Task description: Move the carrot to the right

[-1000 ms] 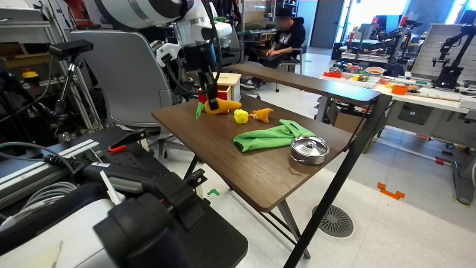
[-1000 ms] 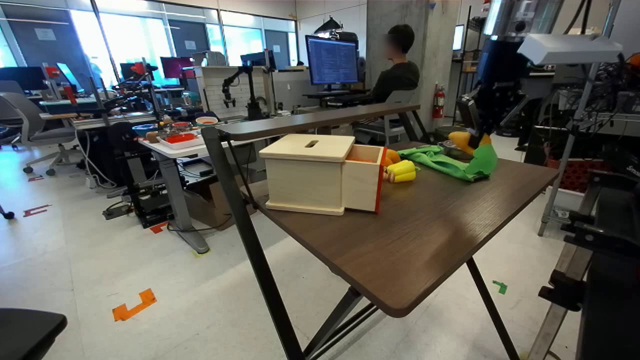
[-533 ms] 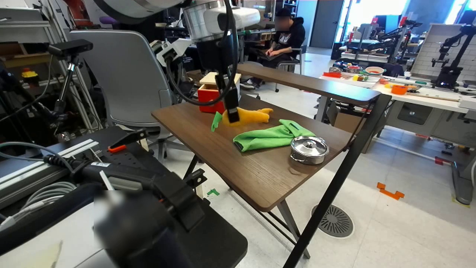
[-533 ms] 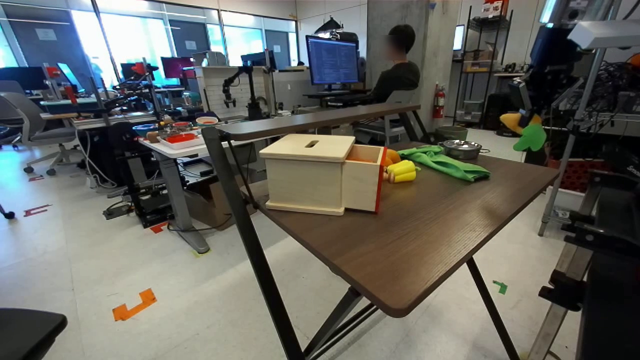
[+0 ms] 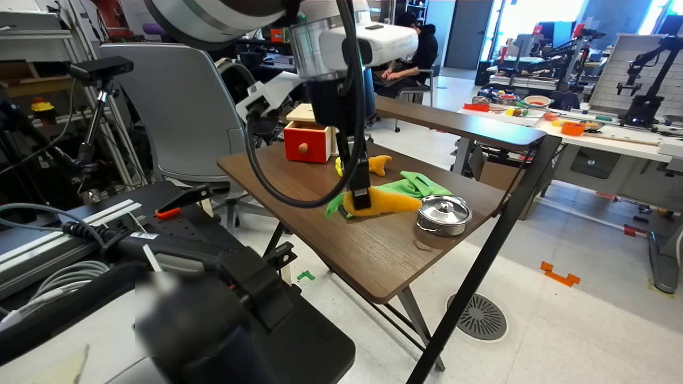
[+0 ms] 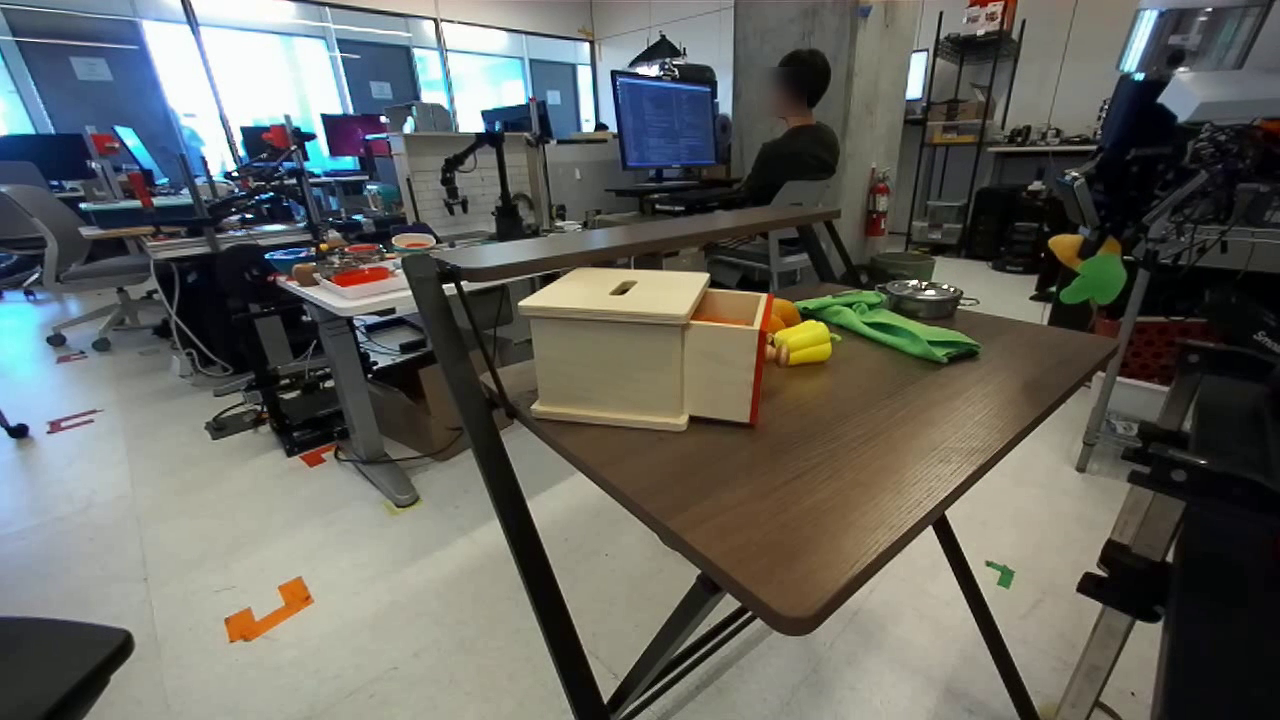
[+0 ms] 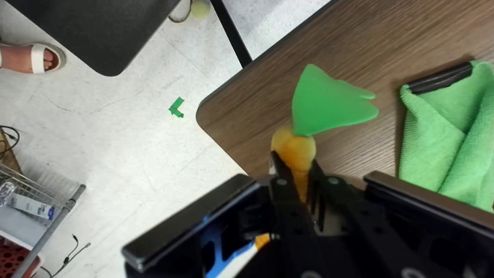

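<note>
We find the carrot (image 5: 392, 202) just right of centre in an exterior view, held in the air above the bench (image 5: 373, 261), its green top (image 7: 328, 102) to the left and its taper pointing right. The jaws are closed in on the thick end, a finger on either side of it in the wrist view. In that exterior view it overlaps the green cloth (image 5: 421, 189), where we see a dark mark (image 5: 423, 180) too small to read. The lidded metal pot (image 6: 922, 300) stands beside the cloth, apart from the carrot. A red-fronted drawer (image 5: 307, 143) sticks part-way out of a pale wooden box (image 6: 610, 360), with a yellow toy (image 6: 805, 343) and an orange piece (image 5: 380, 164) near it.

The monitor (image 6: 665, 120) at upper middle carries text too fine for us; white lettering (image 6: 1268, 343) at the right edge, cut off, starts with "Sm".

The bench has brown wood grain, rounded corners and a raised shelf (image 5: 453, 122). Around it we see pale floor (image 7: 115, 154), orange tape (image 6: 268, 610) at lower left, a grey chair (image 5: 176, 101), a seated person (image 6: 795, 150) right of the monitor and, upper left in the wrist view, a foot (image 7: 19, 58) in a white sandal (image 7: 38, 58).
</note>
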Robot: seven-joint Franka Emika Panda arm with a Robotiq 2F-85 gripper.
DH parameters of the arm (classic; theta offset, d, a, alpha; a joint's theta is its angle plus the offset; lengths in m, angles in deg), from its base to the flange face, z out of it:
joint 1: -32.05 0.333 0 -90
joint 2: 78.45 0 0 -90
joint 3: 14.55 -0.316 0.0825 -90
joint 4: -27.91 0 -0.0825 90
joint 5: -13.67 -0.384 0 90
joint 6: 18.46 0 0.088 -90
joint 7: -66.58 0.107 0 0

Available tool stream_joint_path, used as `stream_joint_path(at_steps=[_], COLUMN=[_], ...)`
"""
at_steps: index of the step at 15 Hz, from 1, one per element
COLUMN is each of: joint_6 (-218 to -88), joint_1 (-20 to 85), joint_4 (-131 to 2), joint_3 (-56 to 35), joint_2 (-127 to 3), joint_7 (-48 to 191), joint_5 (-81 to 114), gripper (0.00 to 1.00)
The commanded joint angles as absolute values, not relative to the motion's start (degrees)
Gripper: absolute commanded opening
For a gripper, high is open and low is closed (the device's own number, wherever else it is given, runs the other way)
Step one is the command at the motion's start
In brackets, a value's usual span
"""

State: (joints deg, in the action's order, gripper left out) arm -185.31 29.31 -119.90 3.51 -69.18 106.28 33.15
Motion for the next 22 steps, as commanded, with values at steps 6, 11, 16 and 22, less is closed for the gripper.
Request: stream_joint_path(at_steps=[6, 11, 16, 22], joint_6=[-188.4, -187.4, -186.9, -189.2], joint_1=[29.2, 29.7, 29.9, 29.1], joint_4=[-113.3, -109.2, -107.8, -111.9], joint_3=[1.4, 0.7, -0.1, -2.9], joint_2=[-57.1, -52.4, -52.2, -60.5], joint_7=[98.4, 95.2, 93.0, 90.6], joint_5=[19.0, 13.0, 9.5, 6.2], gripper=[0.03, 0.36, 0.66, 1.0])
